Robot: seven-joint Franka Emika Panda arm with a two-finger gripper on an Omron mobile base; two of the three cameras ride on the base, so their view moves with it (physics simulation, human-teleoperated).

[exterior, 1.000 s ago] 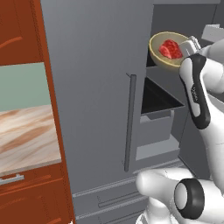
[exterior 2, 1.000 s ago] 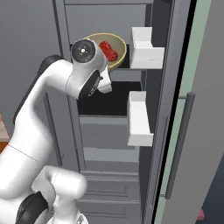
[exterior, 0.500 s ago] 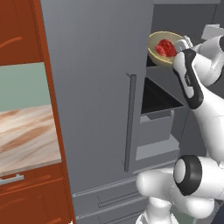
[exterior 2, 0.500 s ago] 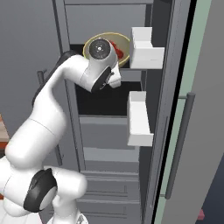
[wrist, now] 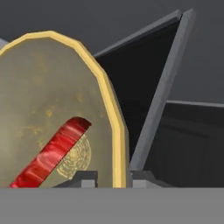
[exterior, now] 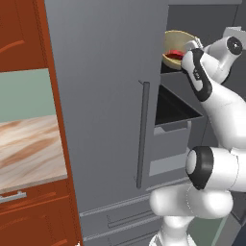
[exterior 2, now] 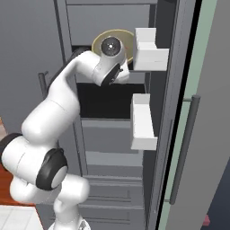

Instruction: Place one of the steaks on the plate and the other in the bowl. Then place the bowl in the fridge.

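Note:
The olive-yellow bowl [exterior: 176, 44] is held high up inside the open right half of the fridge [exterior: 105, 96], above a dark shelf [exterior: 175, 109]. One red steak [exterior: 176, 53] lies in it. My gripper [exterior: 192, 49] is shut on the bowl's rim on the near side. In the hand view the bowl [wrist: 48, 100] stands tilted on edge with the steak [wrist: 52, 153] against its inner wall, and the rim runs down between my gripper [wrist: 114, 178] tips. In the right base view my wrist covers most of the bowl [exterior 2: 128, 38]. The plate is out of view.
The fridge's left door is closed, with a long bar handle [exterior: 141, 134]. The open right door [exterior 2: 188, 112] carries two white bins [exterior 2: 148, 45] [exterior 2: 143, 121] close beside my wrist. Red-brown cabinets [exterior: 24, 33] and a marble counter [exterior: 29, 149] stand to the left.
The arm has tilted the bowl with the steak up on edge in the fridge's upper compartment. The grip on the rim is unchanged.

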